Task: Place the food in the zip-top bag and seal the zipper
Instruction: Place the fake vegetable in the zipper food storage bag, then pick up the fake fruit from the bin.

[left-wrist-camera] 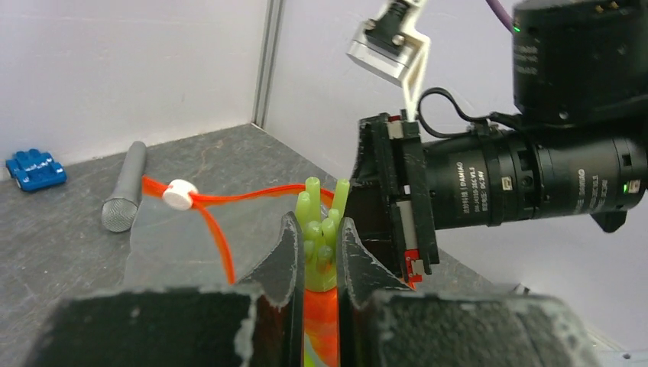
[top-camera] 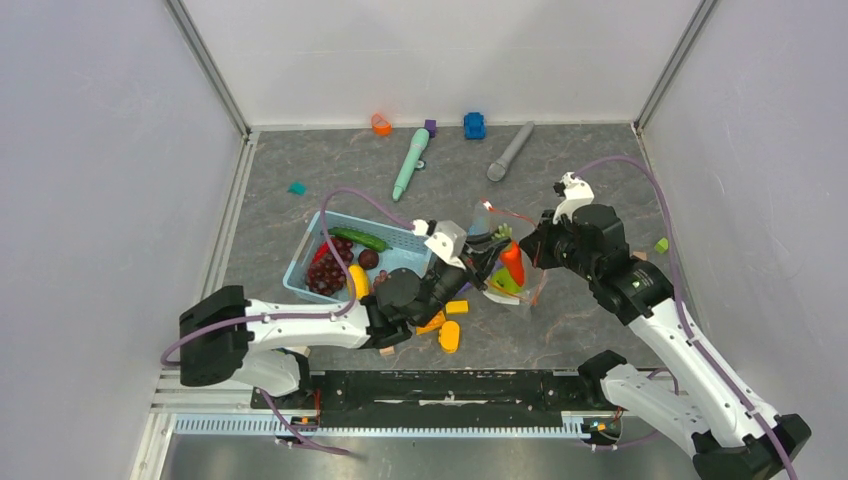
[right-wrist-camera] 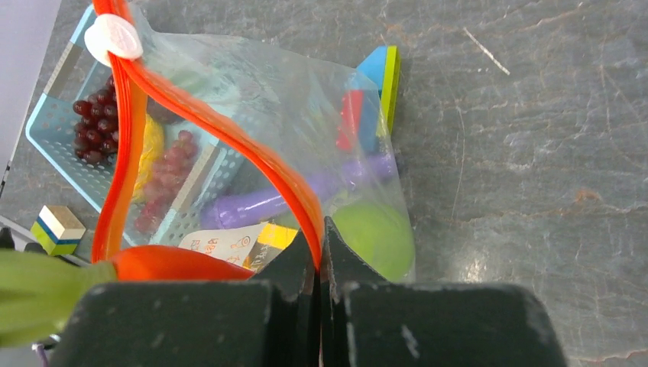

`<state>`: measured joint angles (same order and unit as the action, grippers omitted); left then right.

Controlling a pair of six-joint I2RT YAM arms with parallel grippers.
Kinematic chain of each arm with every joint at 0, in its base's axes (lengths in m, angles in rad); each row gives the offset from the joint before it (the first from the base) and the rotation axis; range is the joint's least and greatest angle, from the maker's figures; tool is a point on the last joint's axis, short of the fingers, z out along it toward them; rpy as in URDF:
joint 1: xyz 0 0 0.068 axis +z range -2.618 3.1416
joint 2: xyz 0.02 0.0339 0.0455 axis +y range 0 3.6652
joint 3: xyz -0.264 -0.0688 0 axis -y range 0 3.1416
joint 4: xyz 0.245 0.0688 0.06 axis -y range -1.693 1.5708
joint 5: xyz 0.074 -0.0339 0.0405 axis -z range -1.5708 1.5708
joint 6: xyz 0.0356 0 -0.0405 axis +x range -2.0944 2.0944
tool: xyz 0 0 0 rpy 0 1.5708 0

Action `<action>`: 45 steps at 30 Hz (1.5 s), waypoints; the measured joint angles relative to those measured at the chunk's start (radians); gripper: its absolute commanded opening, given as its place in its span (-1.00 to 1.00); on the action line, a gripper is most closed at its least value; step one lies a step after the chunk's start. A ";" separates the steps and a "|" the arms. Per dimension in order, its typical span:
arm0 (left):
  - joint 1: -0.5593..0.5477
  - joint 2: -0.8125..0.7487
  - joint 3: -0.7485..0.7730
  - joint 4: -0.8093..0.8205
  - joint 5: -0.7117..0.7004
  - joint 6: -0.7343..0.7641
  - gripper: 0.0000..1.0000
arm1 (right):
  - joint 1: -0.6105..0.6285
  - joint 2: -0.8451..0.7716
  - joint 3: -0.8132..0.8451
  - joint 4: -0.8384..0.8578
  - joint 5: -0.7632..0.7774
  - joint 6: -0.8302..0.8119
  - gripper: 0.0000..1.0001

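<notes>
The clear zip-top bag point(top-camera: 482, 218) stands open at the table's centre, with a green apple point(right-wrist-camera: 374, 237) inside. My right gripper point(right-wrist-camera: 319, 238) is shut on the orange-red zipper strip point(right-wrist-camera: 229, 134) and holds one side of the mouth up. The white slider point(right-wrist-camera: 113, 37) sits at the strip's far end. My left gripper point(left-wrist-camera: 315, 229) is shut on the orange carrot's green top and holds it at the bag's mouth point(top-camera: 512, 262). I cannot tell how deep the carrot's tip is.
The light-blue basket point(top-camera: 305, 262) to the left of the bag holds grape bunches point(top-camera: 325, 275), a green vegetable point(top-camera: 358, 238) and a yellow piece point(top-camera: 357, 282). A purple cylinder point(right-wrist-camera: 306, 191) and blocks point(right-wrist-camera: 374, 84) show through the bag. Orange blocks point(top-camera: 449, 335) lie in front. A grey microphone point(top-camera: 510, 151) lies at the back.
</notes>
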<state>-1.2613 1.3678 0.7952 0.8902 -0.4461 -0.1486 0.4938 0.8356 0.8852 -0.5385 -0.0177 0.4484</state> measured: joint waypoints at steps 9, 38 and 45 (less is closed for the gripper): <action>-0.087 0.080 -0.004 0.101 -0.108 0.183 0.20 | 0.000 0.011 0.000 -0.043 -0.004 0.024 -1.00; 0.225 -0.372 0.053 -0.925 -0.298 -0.392 0.99 | 0.000 0.030 -0.019 -0.043 0.207 -0.046 -1.00; 0.401 -0.425 0.045 -1.349 -0.244 -0.629 0.99 | 0.000 0.030 -0.040 -0.038 0.239 -0.072 -1.00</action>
<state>-0.8600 0.9428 0.8406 -0.4583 -0.6903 -0.7776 0.4938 0.8654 0.8448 -0.5762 0.2214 0.3767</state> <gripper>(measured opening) 0.994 0.009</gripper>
